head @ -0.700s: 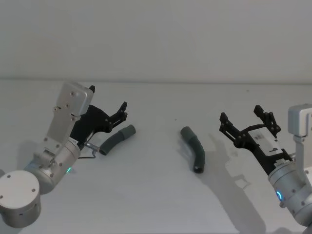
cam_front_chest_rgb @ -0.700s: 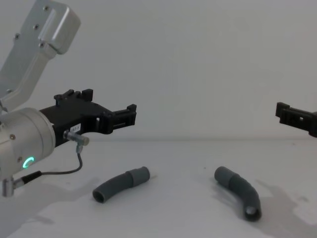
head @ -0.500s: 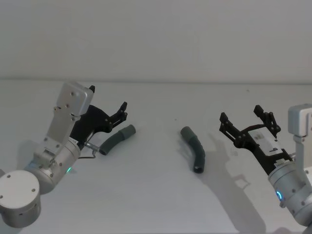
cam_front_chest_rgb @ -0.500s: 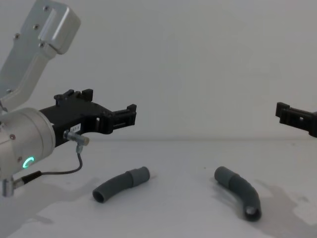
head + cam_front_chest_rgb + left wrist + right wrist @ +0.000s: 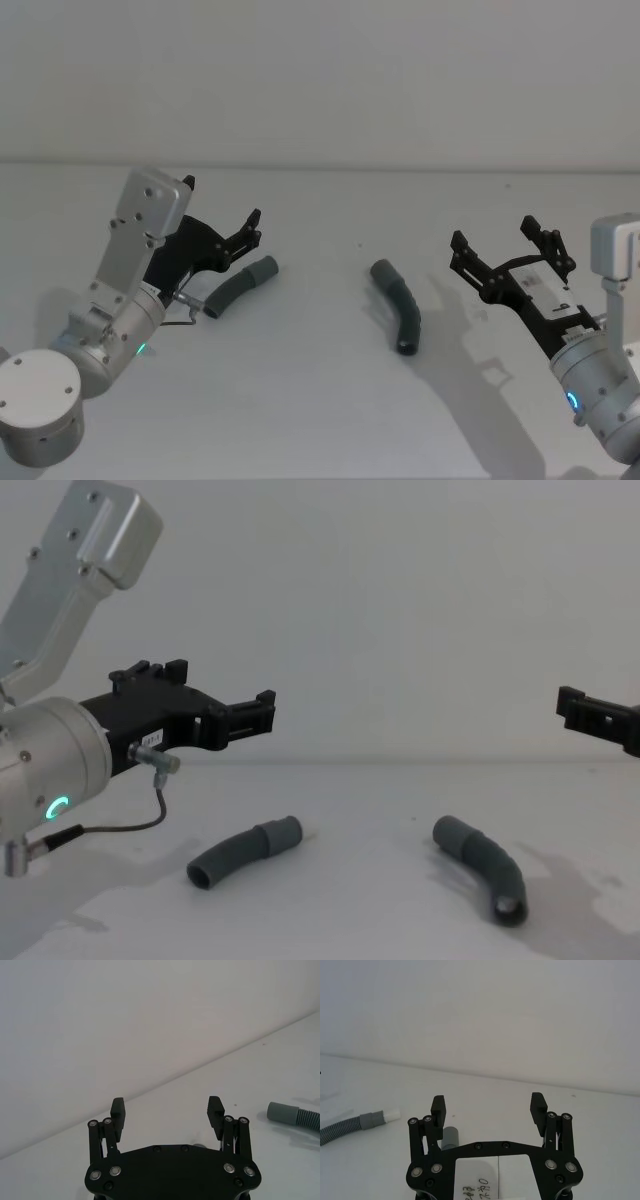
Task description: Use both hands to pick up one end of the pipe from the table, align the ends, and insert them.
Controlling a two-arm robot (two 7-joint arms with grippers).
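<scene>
Both claws are up and neither has anything in it: this is the approach, ahead of the first pick. Your left claw [image 5: 252, 229] hangs wide open above the table [image 5: 320, 410], holding nothing. The left piece [image 5: 238, 286] lies flat under it and a touch nearer you, over toward the table's left edge. From the chest you can see clear air between fingers and hose.

Your right claw [image 5: 495, 238] is spread just as wide and is just as empty. It is raised off the table on the side toward the right edge, well apart from the right piece [image 5: 400, 305]. That piece lies curved near the table's middle.

The right wrist view gives you the ends. The left piece carries the white stub [image 5: 391, 1114], pointing in toward the middle. The right piece's smooth cuff [image 5: 451, 1136] peeks out just behind one finger, on its far end, toward the table's back edge.

As I read it, nothing is lifted, so alignment and insertion are both ahead of you. The next move looks like a drop on each side: bring each claw down so its fingers straddle the hose across its width. Grip on the ribs just behind the joining end and leave stub and cuff bare. The right claw has the longer trip. These curved pieces may roll as the fingers close, so square up first.
</scene>
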